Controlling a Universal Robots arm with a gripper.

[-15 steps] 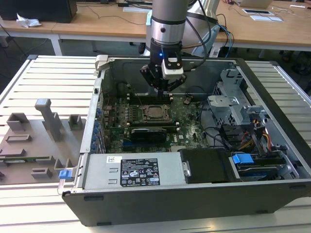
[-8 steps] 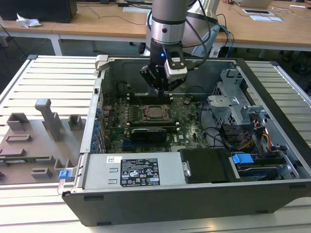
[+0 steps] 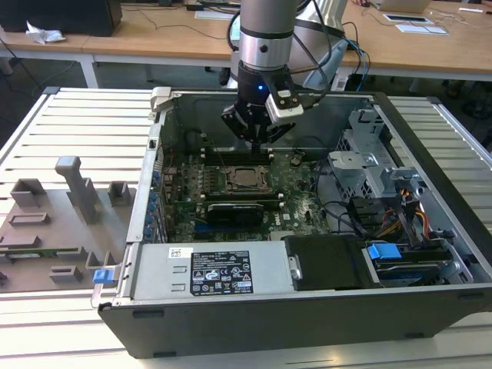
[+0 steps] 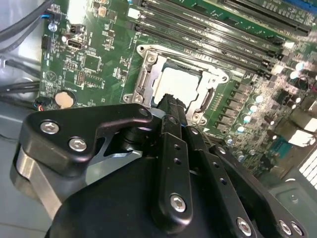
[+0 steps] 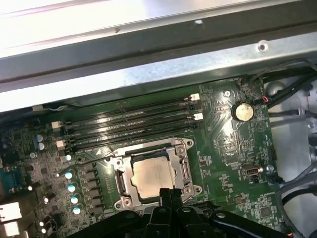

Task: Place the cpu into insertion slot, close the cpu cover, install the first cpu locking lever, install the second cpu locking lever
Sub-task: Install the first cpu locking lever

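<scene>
The small square cpu (image 5: 153, 179), silver-grey on top, is sitting flat in the dark insertion slot (image 4: 167, 64) mid-way across the green motherboard (image 5: 223, 163), with the thin silver cpu cover (image 5: 185, 168) lying around it. The black fingers (image 5: 163, 198) are hovering closed and empty over the cover's edge.

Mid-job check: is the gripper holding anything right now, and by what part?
Nothing appears held. The gripper is shut with nothing seen between its fingers, tips at the edge of the cpu cover; the cpu lies seated within its window.
</scene>
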